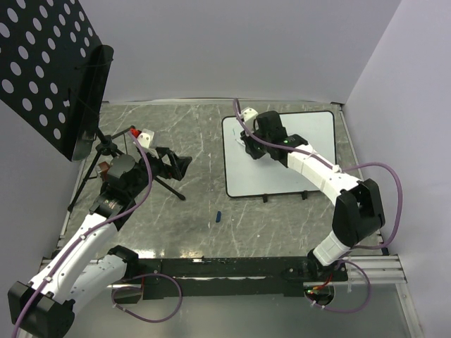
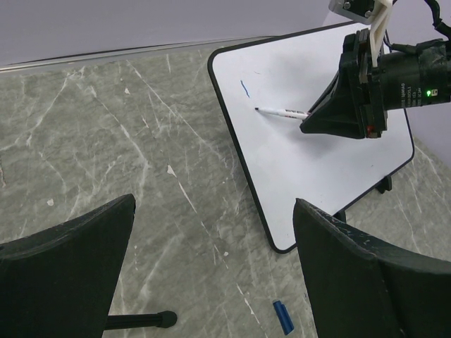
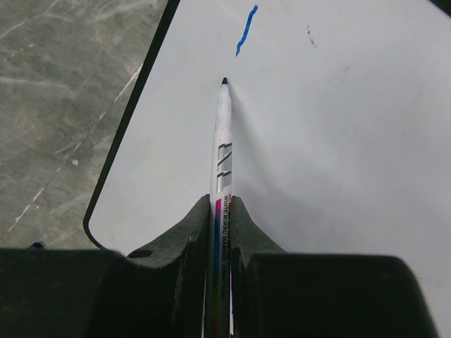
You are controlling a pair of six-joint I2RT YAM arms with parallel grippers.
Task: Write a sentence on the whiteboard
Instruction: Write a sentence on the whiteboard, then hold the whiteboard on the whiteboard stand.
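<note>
The whiteboard stands propped at a slant at the table's right back; it also shows in the left wrist view and the right wrist view. It bears only one short blue stroke near its far left corner; no words of the sentence show. My right gripper is shut on a white whiteboard marker, whose dark tip is at the board just below the stroke. My left gripper is open and empty over the table left of the board.
A blue marker cap lies on the grey marbled table in front of the board's near left corner. A black perforated panel stands on a tripod at the far left; one tripod leg reaches under my left gripper.
</note>
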